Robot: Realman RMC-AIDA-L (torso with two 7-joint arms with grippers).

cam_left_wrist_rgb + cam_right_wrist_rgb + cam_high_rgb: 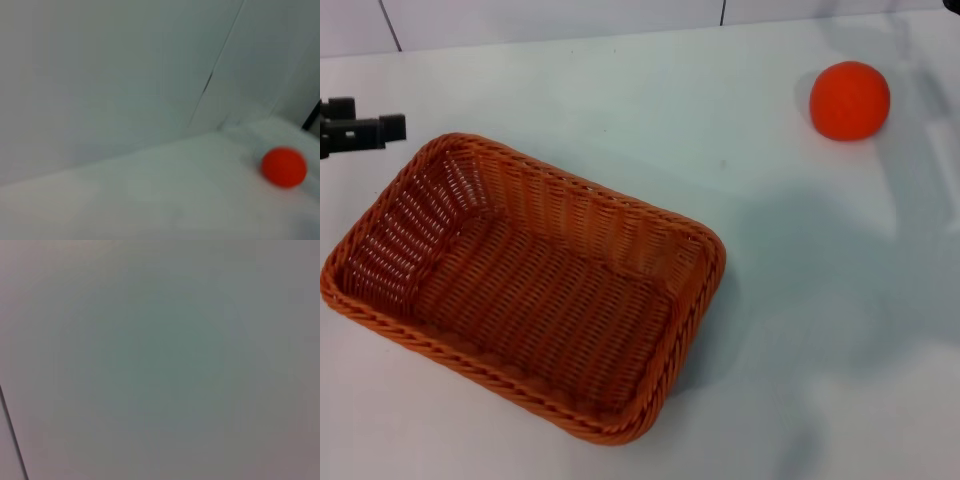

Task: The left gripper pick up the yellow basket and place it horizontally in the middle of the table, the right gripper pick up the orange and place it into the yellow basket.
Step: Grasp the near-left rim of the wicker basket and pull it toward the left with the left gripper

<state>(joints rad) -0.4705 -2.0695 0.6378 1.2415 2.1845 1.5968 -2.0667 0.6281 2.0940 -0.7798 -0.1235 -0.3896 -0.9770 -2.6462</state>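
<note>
Orange-brown woven wicker basket (525, 290), rectangular w/ braided rim, sits empty on plain white table (820, 330) in head view, lying at a slant toward left-front. Small round bright orange (850, 100) rests far right, well apart from basket. Left gripper (360, 130), black bar-like, pokes in at left edge just beyond basket's far-left corner; can't tell its claw state. Left wrist view: orange (284, 167) on table. Right wrist view: blank pale surface only.

white wall panels (550, 20), thin dark seams, soft shadows at right
</note>
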